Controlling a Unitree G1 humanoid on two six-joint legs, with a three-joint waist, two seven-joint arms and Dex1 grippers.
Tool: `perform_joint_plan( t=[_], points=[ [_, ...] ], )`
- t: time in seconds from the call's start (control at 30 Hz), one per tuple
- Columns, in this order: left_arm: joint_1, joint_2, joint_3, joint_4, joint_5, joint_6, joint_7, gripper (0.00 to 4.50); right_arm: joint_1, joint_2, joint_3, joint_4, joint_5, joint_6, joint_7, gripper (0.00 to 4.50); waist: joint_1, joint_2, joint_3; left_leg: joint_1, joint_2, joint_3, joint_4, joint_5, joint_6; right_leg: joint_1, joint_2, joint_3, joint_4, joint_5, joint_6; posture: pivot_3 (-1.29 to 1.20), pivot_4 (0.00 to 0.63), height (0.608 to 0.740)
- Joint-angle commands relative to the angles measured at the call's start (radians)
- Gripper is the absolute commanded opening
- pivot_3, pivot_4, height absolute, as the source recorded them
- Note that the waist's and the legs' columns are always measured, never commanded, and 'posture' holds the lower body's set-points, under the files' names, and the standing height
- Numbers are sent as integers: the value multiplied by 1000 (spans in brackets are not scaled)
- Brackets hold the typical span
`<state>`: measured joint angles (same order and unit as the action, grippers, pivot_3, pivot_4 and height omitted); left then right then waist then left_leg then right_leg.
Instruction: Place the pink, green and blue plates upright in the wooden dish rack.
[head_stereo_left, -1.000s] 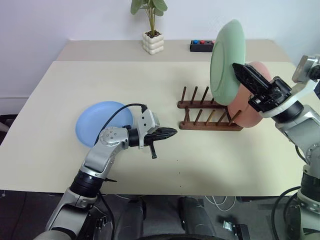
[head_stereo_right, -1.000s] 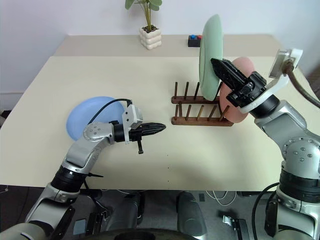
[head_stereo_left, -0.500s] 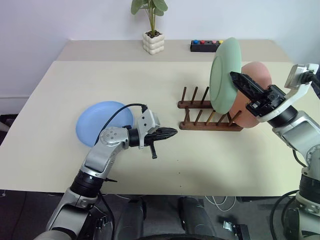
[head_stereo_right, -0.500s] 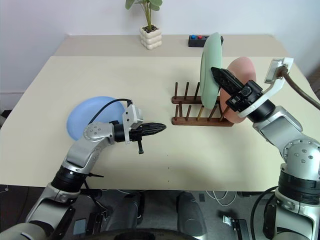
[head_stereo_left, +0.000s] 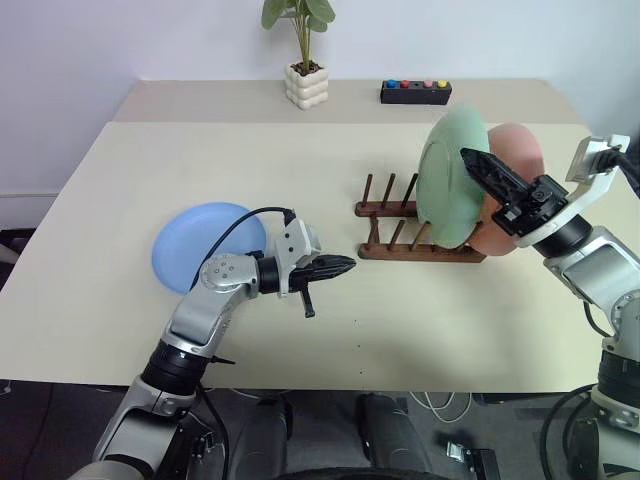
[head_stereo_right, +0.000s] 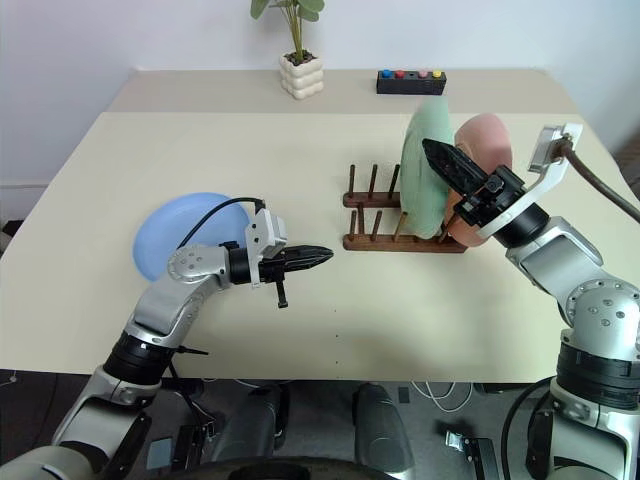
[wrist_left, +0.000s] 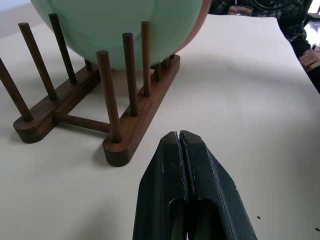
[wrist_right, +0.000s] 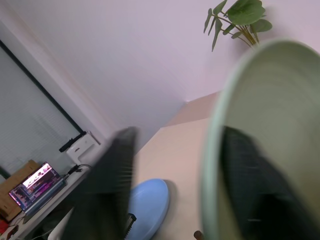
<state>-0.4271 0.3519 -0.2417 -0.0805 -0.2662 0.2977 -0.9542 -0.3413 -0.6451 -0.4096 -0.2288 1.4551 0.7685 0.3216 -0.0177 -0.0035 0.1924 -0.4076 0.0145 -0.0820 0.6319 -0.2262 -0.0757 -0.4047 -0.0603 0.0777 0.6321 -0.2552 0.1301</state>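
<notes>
Mint green is what worries me: the green plate (head_stereo_left: 455, 180) stands on edge in the wooden dish rack (head_stereo_left: 418, 238), leaning against the pink plate (head_stereo_left: 512, 185) slotted just behind it. My right gripper (head_stereo_right: 452, 172) straddles the green rim with its fingers spread apart and one finger on each face, so I judge it has let go rather than gripping. The risk I see is dragging that rim when I pull away; a finger catching the face could tip the plate out of its pegs, or knock both plates and slide the light rack along the table (head_stereo_left: 130, 190).

My left gripper (head_stereo_left: 340, 266) hovers over bare tabletop just short of the rack's near end, fingers pressed shut on nothing. The blue plate (head_stereo_left: 205, 245) lies flat beside that forearm, well apart from the rack and not yet racked.

For room: the peg slots toward the left end of the rack are free, and open tabletop lies between the blue plate and the rack. The potted plant (head_stereo_left: 303, 60) and the black button box (head_stereo_left: 415, 92) sit far back, out of the way. The blue plate lies near the table's left side, so I'd avoid pushing it outward
</notes>
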Motion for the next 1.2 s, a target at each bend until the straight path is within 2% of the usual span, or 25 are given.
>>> perform_joint_plan(
  t=[0.03,0.53,0.77,0.9,1.1,1.2],
  points=[
    [-13,-3,3,-17,-8,-14,-1,0,-11,6,-30,-7,-18,-18,0,4452,0,0,0,0,0,0,0,0,0,0,0,0,0,0,0,0,150,730],
    [-15,-11,-1,-17,-9,-11,-1,0,-50,-67,-50,-85,-108,-37,51,4452,0,0,0,0,0,0,0,0,0,0,0,0,0,0,0,0,150,730],
    [-15,-11,1,-17,-10,-11,-1,0,-98,-111,-41,-100,-236,-93,102,4452,0,0,0,0,0,0,0,0,0,0,0,0,-1,0,0,0,150,730],
    [-14,-11,0,-20,-10,-8,-1,0,-115,-112,-49,-86,-201,-64,107,4452,0,0,0,0,0,0,0,0,0,0,0,0,-1,0,0,0,150,730],
    [-14,-5,10,-18,-10,-10,3,0,-122,-102,-41,-93,-266,-91,136,4452,1,0,0,-1,0,0,0,0,0,0,0,0,-1,0,0,0,150,730],
    [-12,8,25,-22,-10,-9,8,0,-125,-147,12,-157,-340,-101,206,4452,0,0,0,-1,0,0,0,0,0,-1,0,0,-1,0,0,0,150,730]
  ],
)
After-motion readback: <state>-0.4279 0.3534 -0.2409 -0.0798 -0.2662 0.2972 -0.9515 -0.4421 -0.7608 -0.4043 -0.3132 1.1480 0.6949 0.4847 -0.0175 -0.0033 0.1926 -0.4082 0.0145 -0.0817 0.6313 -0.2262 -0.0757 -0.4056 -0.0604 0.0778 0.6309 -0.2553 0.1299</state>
